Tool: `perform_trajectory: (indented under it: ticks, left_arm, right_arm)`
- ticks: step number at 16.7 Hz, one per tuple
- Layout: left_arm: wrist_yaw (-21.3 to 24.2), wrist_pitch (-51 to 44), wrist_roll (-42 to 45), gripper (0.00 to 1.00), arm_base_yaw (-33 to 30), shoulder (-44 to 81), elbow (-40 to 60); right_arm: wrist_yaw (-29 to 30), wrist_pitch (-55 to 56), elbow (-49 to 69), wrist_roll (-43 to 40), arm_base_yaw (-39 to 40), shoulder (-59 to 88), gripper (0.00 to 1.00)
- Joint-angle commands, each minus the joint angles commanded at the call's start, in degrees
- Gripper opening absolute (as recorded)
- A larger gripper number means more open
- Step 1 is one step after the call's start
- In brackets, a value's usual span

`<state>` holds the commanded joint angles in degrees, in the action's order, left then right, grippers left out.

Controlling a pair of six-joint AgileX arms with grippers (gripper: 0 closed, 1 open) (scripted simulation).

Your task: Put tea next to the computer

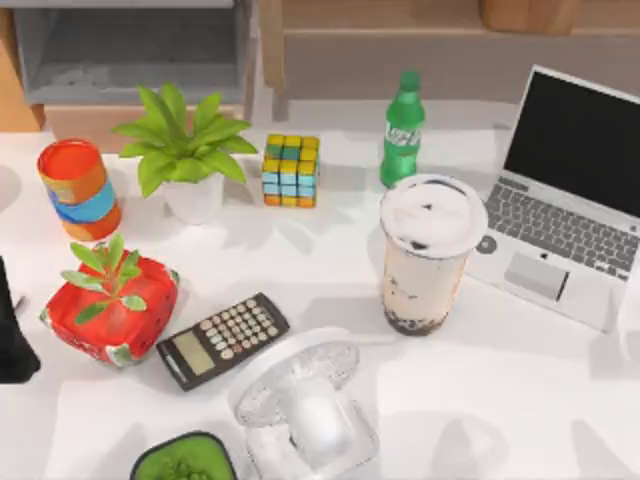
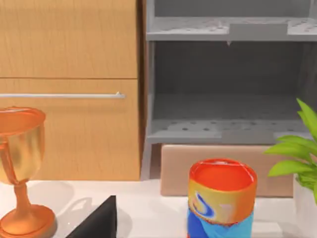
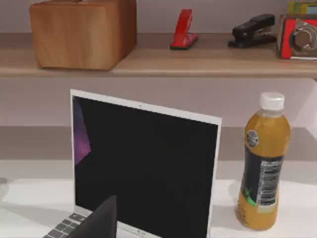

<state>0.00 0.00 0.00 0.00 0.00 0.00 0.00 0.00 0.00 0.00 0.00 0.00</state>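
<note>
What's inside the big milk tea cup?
The tea holds beige liquid with dark pearls at the bottom. Its white lid covers the top, hiding the liquid's surface.

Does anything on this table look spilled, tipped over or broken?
Nothing stands out. The tea stands upright with its lid on, just left of the open computer. The green bottle, the calculator and the two plants are in order, and no liquid lies on the table.
</note>
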Motion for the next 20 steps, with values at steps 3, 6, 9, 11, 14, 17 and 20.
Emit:
perform_trajectory:
  ticks: [3, 6, 9, 11, 14, 17, 20]
  left_arm:
    - [0.0, 0.0, 0.0, 1.0, 0.0, 0.0, 0.0]
    - [0.0, 0.0, 0.0, 1.0, 0.0, 0.0, 0.0]
    - [0.0, 0.0, 0.0, 1.0, 0.0, 0.0, 0.0]
    - [0.0, 0.0, 0.0, 1.0, 0.0, 0.0, 0.0]
    - [0.0, 0.0, 0.0, 1.0, 0.0, 0.0, 0.0]
    - [0.0, 0.0, 0.0, 1.0, 0.0, 0.0, 0.0]
    - [0.0, 0.0, 0.0, 1.0, 0.0, 0.0, 0.0]
  right_arm:
    - [0.43, -0.49, 0.67, 0.66, 0.67, 0.67, 1.0]
    - [3.49, -3.98, 6.07, 5.95, 6.17, 6.16, 1.0]
    - [7.99, -9.37, 15.49, 14.5, 16.37, 17.04, 1.0]
    - [11.25, -13.52, 22.69, 20.53, 24.21, 26.88, 1.0]
    - [15.98, -19.98, 33.63, 29.01, 35.29, 43.78, 1.0]
    - [20.45, -26.47, 43.94, 35.55, 43.72, 60.43, 1.0]
    - [24.58, -32.65, 53.22, 40.64, 48.65, 74.58, 1.0]
